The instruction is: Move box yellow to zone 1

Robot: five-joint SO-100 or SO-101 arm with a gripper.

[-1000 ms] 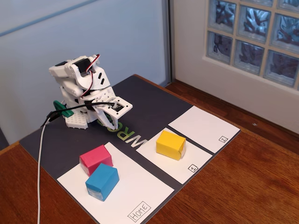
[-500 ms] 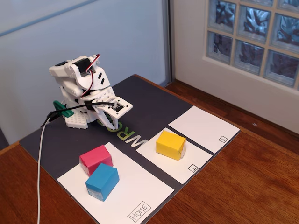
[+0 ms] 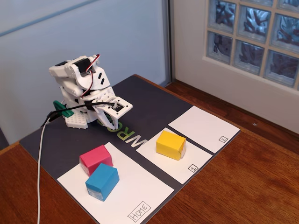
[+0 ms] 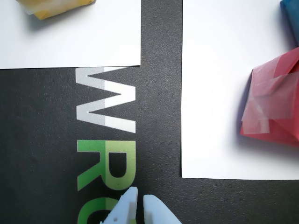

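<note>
Box yellow (image 3: pixel 170 144): a small bright yellow cuboid wrapped in paper, with crisp edges. In the fixed view its top face is the lightest, the side facing the camera is a shade darker, and a paler fold shows at its right end. In the wrist view only a scrap of it (image 4: pixel 56 8) shows at the top edge, with a pale, tape-like flap on its underside.

Where it sits: on zone 1 (image 3: pixel 161 158), the white paper panel with a boxed "1" at its 4 o'clock corner. The box rests flat on the half of the panel toward 11 o'clock, with bare paper all round it.

Gripper (image 4: pixel 139 201): the two white fingertips stand together with only a thin slit between them and nothing held. They enter the wrist view at 6 o'clock, over the green lettering of the mat.

Arm (image 3: pixel 86 98): white, folded low on itself at 10 o'clock from the yellow box and well apart from it.

Mat (image 3: pixel 149 102): dark grey, with white and green printed letters, lying on the wooden table (image 3: pixel 252 186).

Neighbouring panels: the one marked "2" (image 3: pixel 204 128) lies at 2 o'clock from zone 1; the larger one marked "Home" (image 3: pixel 135 189) lies at 8 o'clock.

Other blocks: a pink block (image 3: pixel 95 158) and a blue block (image 3: pixel 102 181) sit on the Home panel, touching each other, the blue one at 5 o'clock from the pink.
</note>
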